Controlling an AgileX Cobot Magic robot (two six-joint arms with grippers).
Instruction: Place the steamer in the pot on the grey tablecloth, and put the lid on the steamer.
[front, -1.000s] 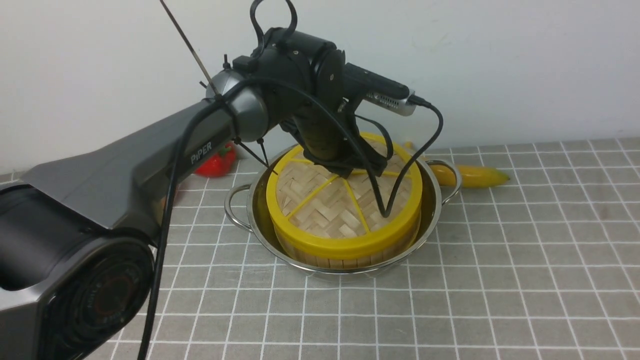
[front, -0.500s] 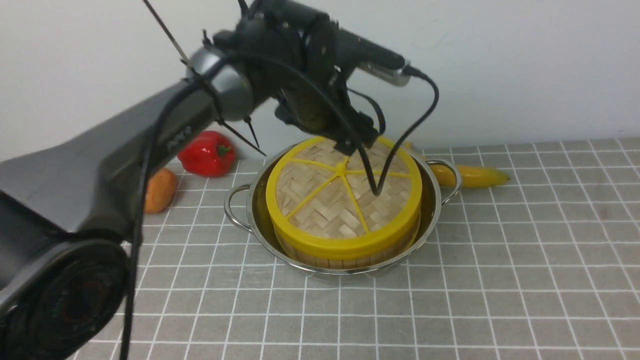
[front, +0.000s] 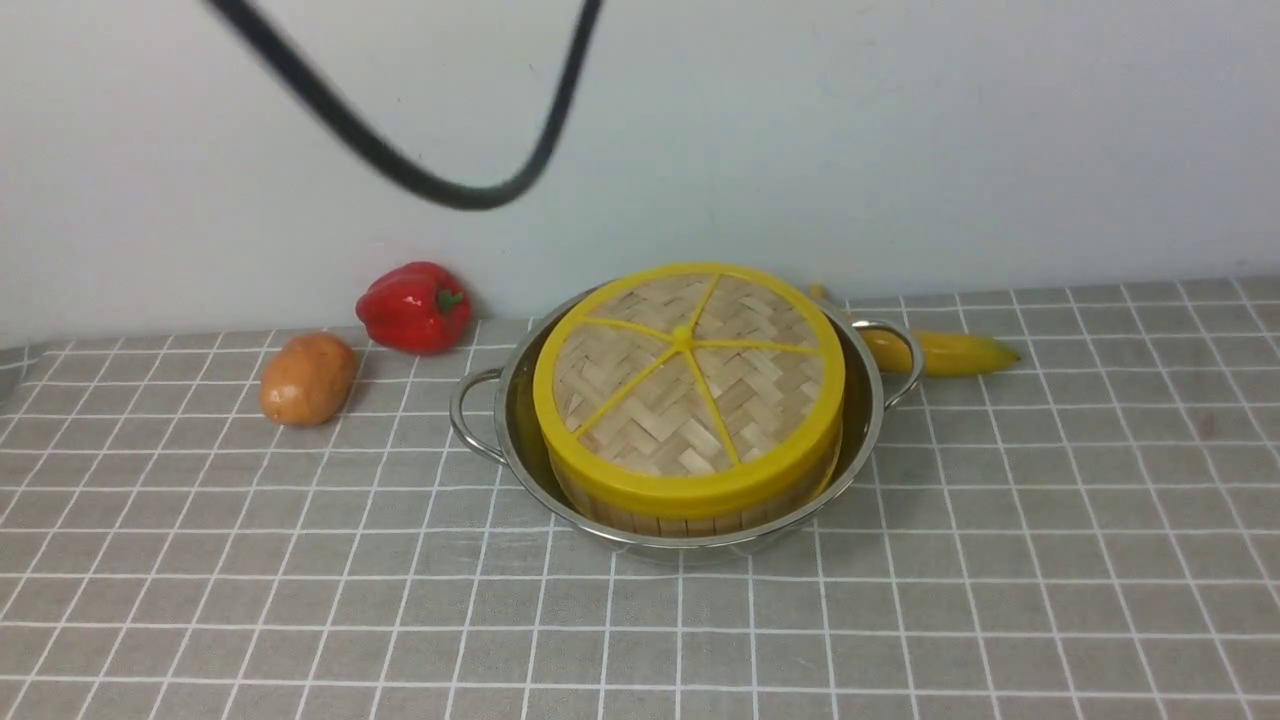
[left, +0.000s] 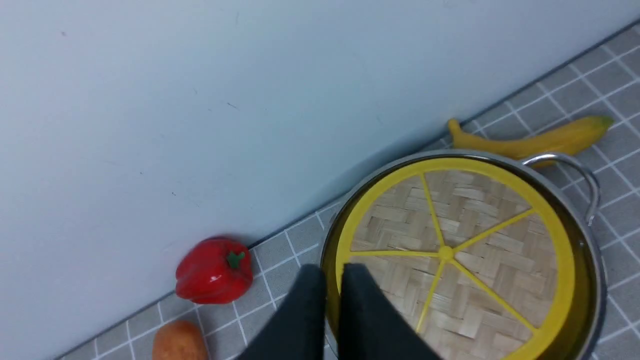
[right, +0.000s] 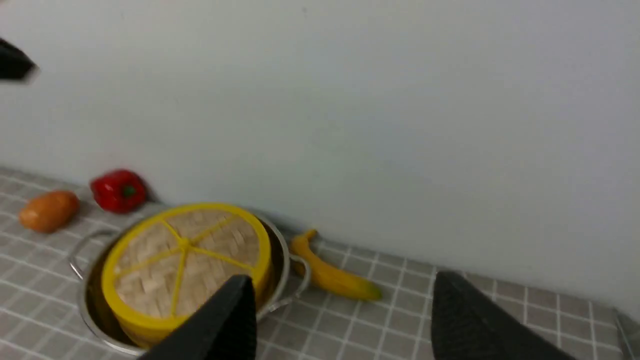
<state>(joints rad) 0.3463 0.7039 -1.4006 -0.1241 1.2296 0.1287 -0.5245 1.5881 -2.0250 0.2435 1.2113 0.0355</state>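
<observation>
The shiny pot (front: 868, 400) stands on the grey tablecloth (front: 1000, 560) near the back wall. Inside it sits the steamer (front: 690, 515), with only its slatted wall showing under the lid (front: 690, 385), which lies flat on top. Neither gripper shows in the front view. In the left wrist view my left gripper (left: 332, 272) hangs above the lid (left: 450, 250) at its edge, fingers together with nothing between them. In the right wrist view my right gripper (right: 344, 277) stands open and empty, off to the side of the pot (right: 282, 250) and above the cloth.
A red pepper (front: 415, 305) and a brown potato (front: 308, 378) lie left of the pot by the wall. A banana (front: 940, 350) lies behind the pot's right handle. A black cable (front: 440, 185) loops across the top of the front view.
My left arm has lifted off the lid and drawn back out of the front view, leaving only its cable. The lid stays on the steamer.
</observation>
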